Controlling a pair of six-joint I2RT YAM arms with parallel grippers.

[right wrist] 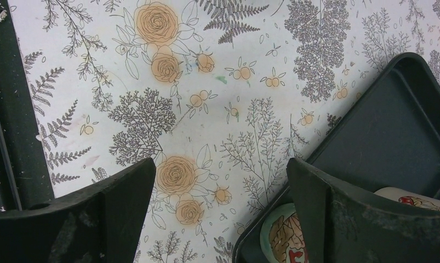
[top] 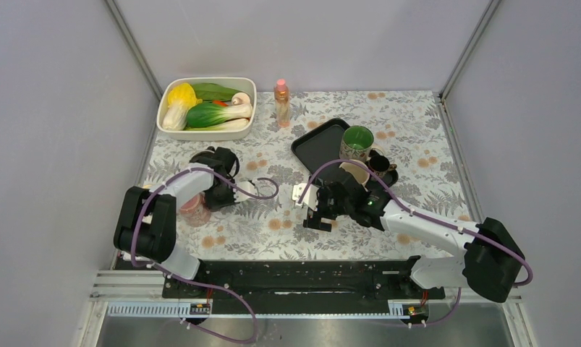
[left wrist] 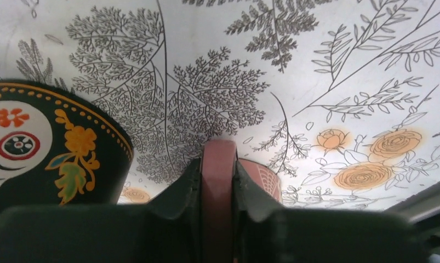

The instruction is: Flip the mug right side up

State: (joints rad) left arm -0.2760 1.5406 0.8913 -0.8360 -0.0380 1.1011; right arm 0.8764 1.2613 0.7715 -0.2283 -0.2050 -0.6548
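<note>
A pink mug (top: pixel 194 208) sits on the flowered table at the left. My left gripper (top: pixel 211 194) is shut on its handle. In the left wrist view the pink handle (left wrist: pixel 218 186) stands upright between the two fingers, under the left gripper (left wrist: pixel 218 164), and part of the mug's body (left wrist: pixel 262 178) shows just behind. Which way up the mug is I cannot tell. My right gripper (top: pixel 317 215) is open and empty above the table, by the near left corner of the black tray (top: pixel 317 144). In the right wrist view the right gripper (right wrist: pixel 220 175) holds nothing.
A black mug with a painted skull and orange flowers (left wrist: pixel 53 148) stands close behind the left gripper in the top view (top: pixel 216 159). A green mug (top: pixel 357 142), a dark mug (top: pixel 380 165) and a cream mug (top: pixel 354 170) are by the tray. A white tub of vegetables (top: pixel 206 105) and a bottle (top: pixel 281 101) stand at the back.
</note>
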